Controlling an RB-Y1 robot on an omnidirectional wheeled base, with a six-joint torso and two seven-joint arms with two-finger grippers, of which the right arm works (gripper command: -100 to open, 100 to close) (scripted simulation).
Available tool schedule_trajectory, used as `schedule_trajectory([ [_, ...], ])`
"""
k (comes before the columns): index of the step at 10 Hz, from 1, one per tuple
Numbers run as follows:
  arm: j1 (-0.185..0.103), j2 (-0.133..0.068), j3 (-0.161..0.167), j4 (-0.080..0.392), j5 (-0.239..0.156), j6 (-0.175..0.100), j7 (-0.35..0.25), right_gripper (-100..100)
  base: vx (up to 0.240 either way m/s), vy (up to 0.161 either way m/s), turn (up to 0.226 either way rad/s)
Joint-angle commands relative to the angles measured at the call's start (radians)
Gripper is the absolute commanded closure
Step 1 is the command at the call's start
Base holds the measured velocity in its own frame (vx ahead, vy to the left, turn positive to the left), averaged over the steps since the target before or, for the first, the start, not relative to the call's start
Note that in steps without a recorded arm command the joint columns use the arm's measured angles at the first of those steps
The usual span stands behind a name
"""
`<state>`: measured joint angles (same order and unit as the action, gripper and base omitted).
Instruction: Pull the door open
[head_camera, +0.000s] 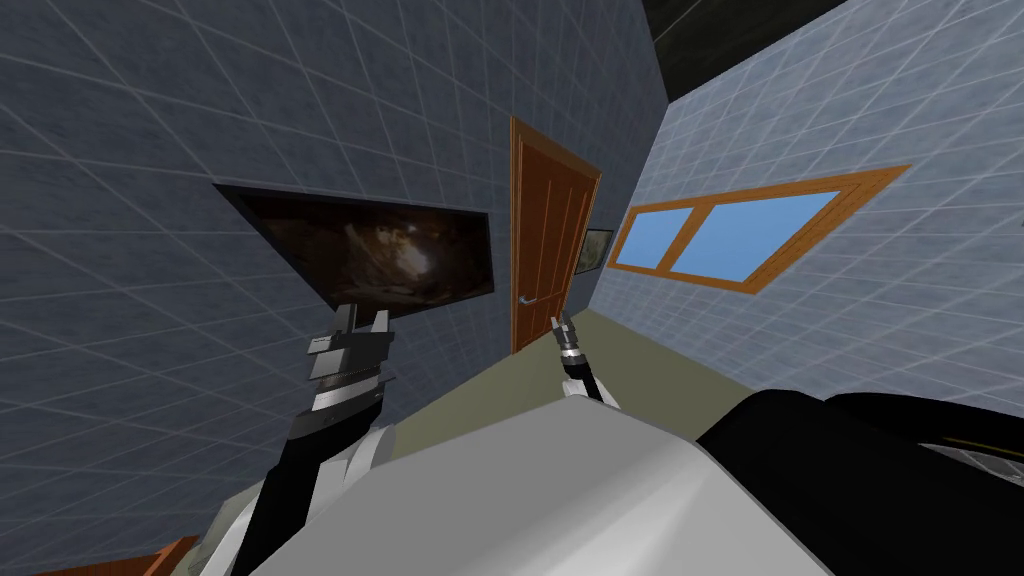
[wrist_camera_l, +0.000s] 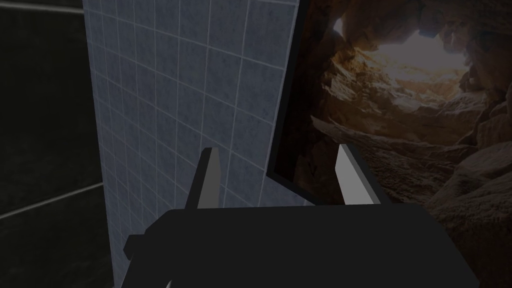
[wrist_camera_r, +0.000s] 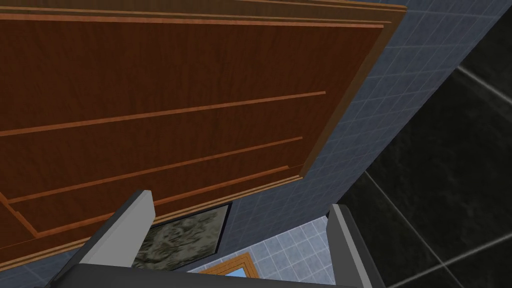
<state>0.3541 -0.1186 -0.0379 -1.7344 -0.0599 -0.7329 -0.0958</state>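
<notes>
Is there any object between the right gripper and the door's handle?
Nothing visible stands between them. The open right gripper hangs short of the brown door, with the handle a little to its left in the head view.

No writing, number, brand or sign can be read anywhere. The brown panelled door (head_camera: 545, 240), the cave picture (head_camera: 385, 255) on the tiled wall (head_camera: 150, 150) and the small framed picture (head_camera: 597, 248) beside the door bear no legible marks.
</notes>
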Motion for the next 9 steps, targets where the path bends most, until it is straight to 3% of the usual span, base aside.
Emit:
schedule_trajectory([
  [1,-0.014,-0.012,0.002,0.05,-0.001,-0.014,-0.009,-100,0.044,-0.045,0.074],
  [2,-0.014,-0.012,0.002,0.058,-0.001,-0.014,-0.009,-100,0.035,-0.033,0.046],
  [4,-0.034,-0.031,0.007,0.121,-0.003,-0.028,-0.025,-100,0.061,-0.04,0.121],
  [5,-0.034,-0.031,0.007,0.134,-0.003,-0.028,-0.025,-100,0.05,-0.052,0.056],
  [8,-0.064,-0.059,0.014,0.242,-0.006,-0.049,-0.049,-100,0.066,-0.059,0.13],
  [9,-0.064,-0.059,0.014,0.25,-0.006,-0.049,-0.049,-100,0.055,-0.057,0.034],
])
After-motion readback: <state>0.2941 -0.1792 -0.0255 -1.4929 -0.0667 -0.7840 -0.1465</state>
